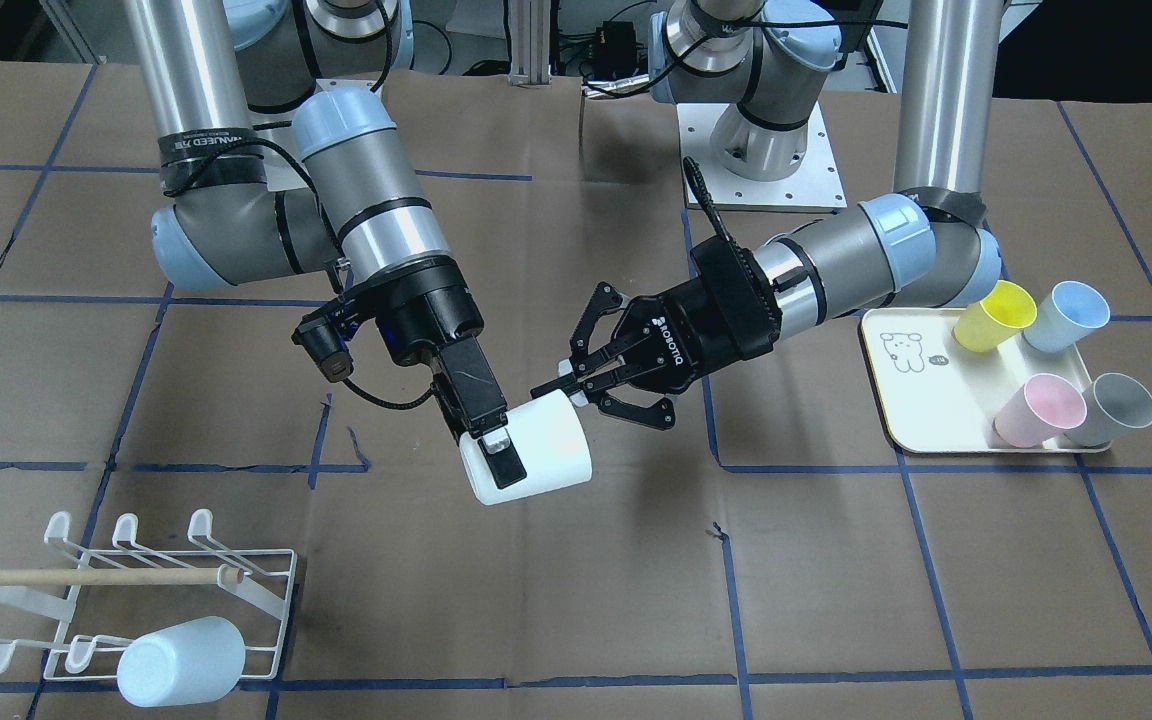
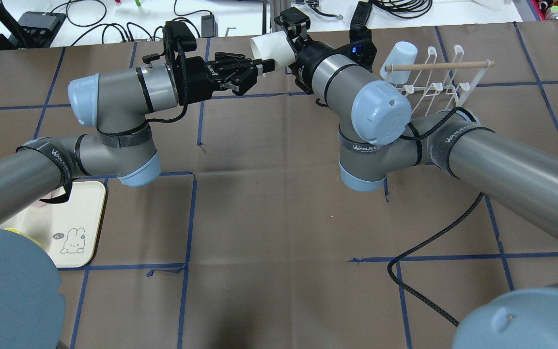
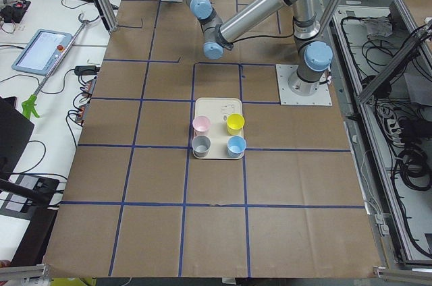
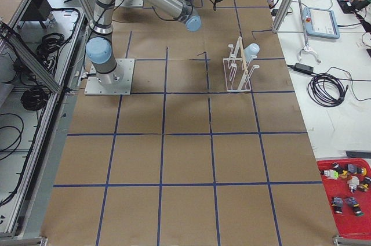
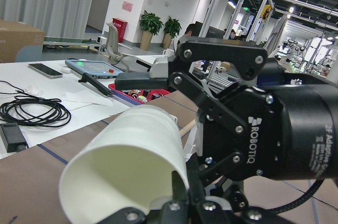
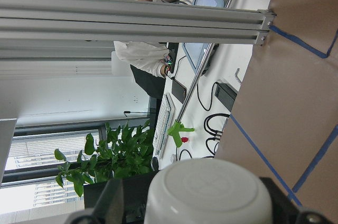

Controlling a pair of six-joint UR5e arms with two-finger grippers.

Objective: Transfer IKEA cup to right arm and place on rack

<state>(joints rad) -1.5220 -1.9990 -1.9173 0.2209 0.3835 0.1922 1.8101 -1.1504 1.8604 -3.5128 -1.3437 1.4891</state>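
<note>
A white cup (image 1: 536, 445) hangs above the table's middle, lying on its side. My right gripper (image 1: 498, 462), with flat black fingers, is open around the cup's body near the base. My left gripper (image 1: 564, 386), marked ROBOTIQ, pinches the cup's rim from the other end. The overhead view shows the cup (image 2: 269, 46) between both grippers. The left wrist view shows its open mouth (image 5: 124, 174), and the right wrist view shows its base (image 6: 208, 192). The white wire rack (image 1: 266, 590) with a wooden dowel stands at the table's edge on my right and is also seen from overhead (image 2: 446, 80).
A pale blue cup (image 1: 181, 660) hangs on one of the rack's prongs. A cream tray (image 1: 921, 400) on my left holds yellow (image 1: 994, 315), blue (image 1: 1066, 315), pink (image 1: 1039, 410) and grey (image 1: 1116, 408) cups. Blue tape lines cross the brown table.
</note>
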